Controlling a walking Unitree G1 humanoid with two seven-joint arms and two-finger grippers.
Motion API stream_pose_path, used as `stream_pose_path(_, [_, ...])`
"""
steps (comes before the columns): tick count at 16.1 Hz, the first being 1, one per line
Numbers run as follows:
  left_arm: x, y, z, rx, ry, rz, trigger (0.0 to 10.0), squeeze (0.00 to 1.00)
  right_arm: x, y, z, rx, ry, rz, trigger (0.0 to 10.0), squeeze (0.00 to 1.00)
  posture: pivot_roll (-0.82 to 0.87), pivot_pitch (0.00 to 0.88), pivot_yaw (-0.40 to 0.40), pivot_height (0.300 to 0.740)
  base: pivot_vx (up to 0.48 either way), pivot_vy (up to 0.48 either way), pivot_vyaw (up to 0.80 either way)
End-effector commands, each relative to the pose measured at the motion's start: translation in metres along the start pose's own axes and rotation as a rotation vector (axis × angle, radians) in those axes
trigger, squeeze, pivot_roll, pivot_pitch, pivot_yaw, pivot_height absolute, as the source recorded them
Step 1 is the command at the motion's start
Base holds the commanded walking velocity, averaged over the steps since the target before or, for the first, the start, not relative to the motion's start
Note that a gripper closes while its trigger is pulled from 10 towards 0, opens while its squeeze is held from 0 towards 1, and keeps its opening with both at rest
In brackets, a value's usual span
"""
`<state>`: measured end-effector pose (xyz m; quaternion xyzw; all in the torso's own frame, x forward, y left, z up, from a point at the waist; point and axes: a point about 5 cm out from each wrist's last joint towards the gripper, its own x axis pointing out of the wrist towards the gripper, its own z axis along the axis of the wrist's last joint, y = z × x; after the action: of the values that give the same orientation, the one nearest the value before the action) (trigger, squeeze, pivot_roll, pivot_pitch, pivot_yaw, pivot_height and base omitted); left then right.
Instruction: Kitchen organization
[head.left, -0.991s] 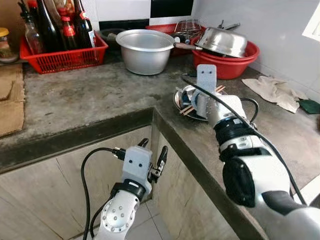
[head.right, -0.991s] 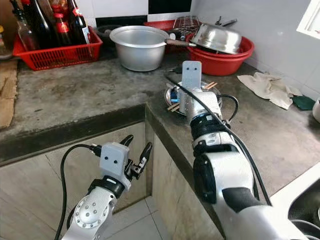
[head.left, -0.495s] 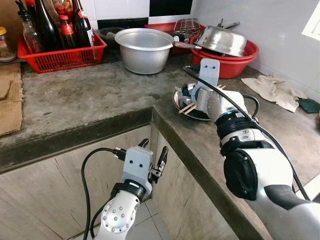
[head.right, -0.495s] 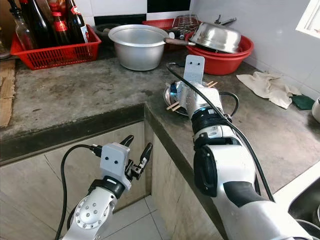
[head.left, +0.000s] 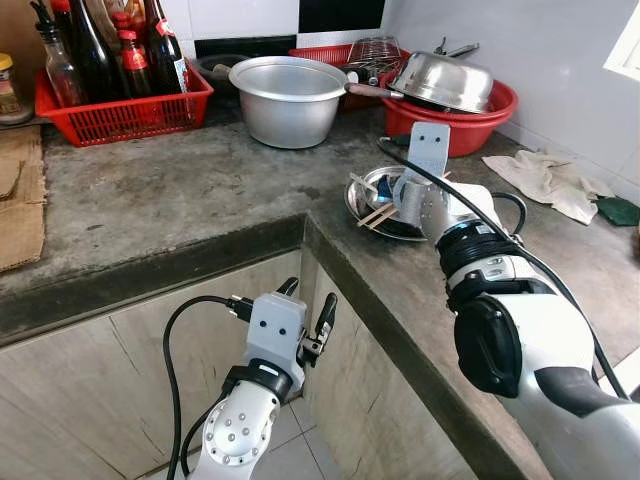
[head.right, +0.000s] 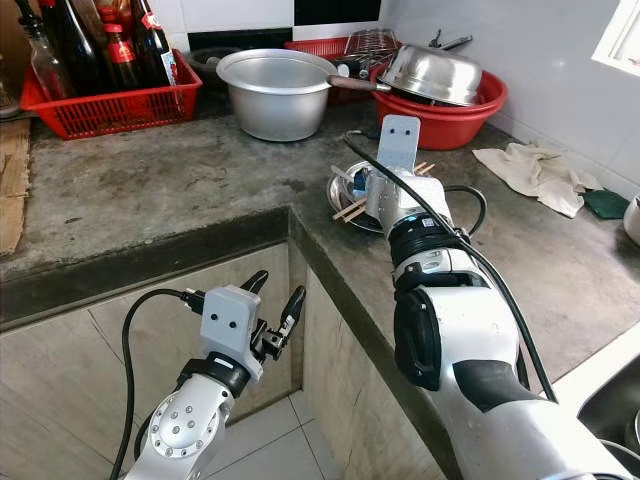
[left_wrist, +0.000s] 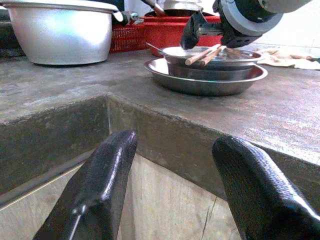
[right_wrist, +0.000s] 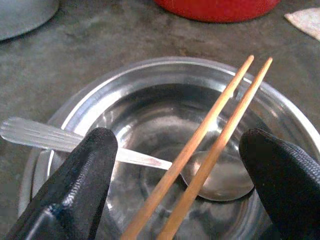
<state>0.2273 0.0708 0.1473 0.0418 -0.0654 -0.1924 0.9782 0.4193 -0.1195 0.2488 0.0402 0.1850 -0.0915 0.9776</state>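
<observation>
A steel bowl (head.left: 364, 203) sits in a shallow steel plate (left_wrist: 200, 84) near the counter's corner. Two wooden chopsticks (right_wrist: 210, 145) lie across the bowl, and a metal spoon (right_wrist: 125, 152) rests inside it. My right gripper (right_wrist: 185, 145) hangs open just over the bowl, one finger on each side of the chopsticks, touching nothing. My left gripper (head.left: 308, 293) is open and empty below the counter top, in front of the cabinet face.
Behind the bowl stand a large aluminium pot (head.left: 290, 100), a red basket of bottles (head.left: 120, 115) and a red basin (head.left: 455, 130) holding a steel pan. A cloth (head.left: 550, 185) lies at the right. Cardboard (head.left: 20, 200) covers the counter's left end.
My right gripper has shifted a little to the right over the bowl, and the spoon handle now lies over the bowl's left rim. The left arm has not moved.
</observation>
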Motion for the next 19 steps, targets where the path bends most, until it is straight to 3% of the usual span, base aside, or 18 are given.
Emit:
stream_pose_path(1, [-0.0011, -0.0026, 0.0050, 0.000, -0.019, -0.006, 10.0, 0.00, -0.0023, 0.0011, 0.0070, 0.009, 0.005, 0.001, 10.0, 0.00, 0.04, 0.042, -0.102, 0.740, 0.000, 0.000, 0.00])
stream_pose_path(6, [-0.0005, -0.0015, 0.0050, -0.007, -0.021, 0.002, 10.0, 0.00, 0.0004, -0.0029, 0.0028, 0.018, 0.044, -0.012, 10.0, 0.00, 0.03, 0.050, -0.107, 0.740, 0.000, 0.000, 0.00])
stream_pose_path(7, [-0.0006, -0.0014, 0.0047, -0.007, -0.020, 0.002, 10.0, 0.00, 0.0007, -0.0028, 0.0018, 0.031, 0.055, -0.005, 0.0, 0.00, 0.03, 0.050, -0.104, 0.740, 0.000, 0.000, 0.00])
stream_pose_path(15, [0.0003, -0.0005, 0.0047, -0.007, -0.022, 0.008, 10.0, 0.00, 0.0007, -0.0040, 0.0055, 0.055, 0.052, -0.011, 0.0, 0.00, 0.03, 0.053, -0.108, 0.740, 0.000, 0.000, 0.00])
stream_pose_path(18, [0.0012, -0.0007, 0.0054, -0.009, -0.025, 0.009, 10.0, 0.00, 0.0004, -0.0035, 0.0076, 0.102, 0.046, 0.004, 0.0, 0.00, 0.04, 0.050, -0.110, 0.740, 0.000, 0.000, 0.00])
stream_pose_path(19, [0.0015, -0.0004, 0.0063, -0.009, -0.029, 0.010, 10.0, 0.00, -0.0001, -0.0040, 0.0102, 0.157, 0.036, 0.016, 0.0, 0.00, 0.04, 0.044, -0.110, 0.740, 0.000, 0.000, 0.00])
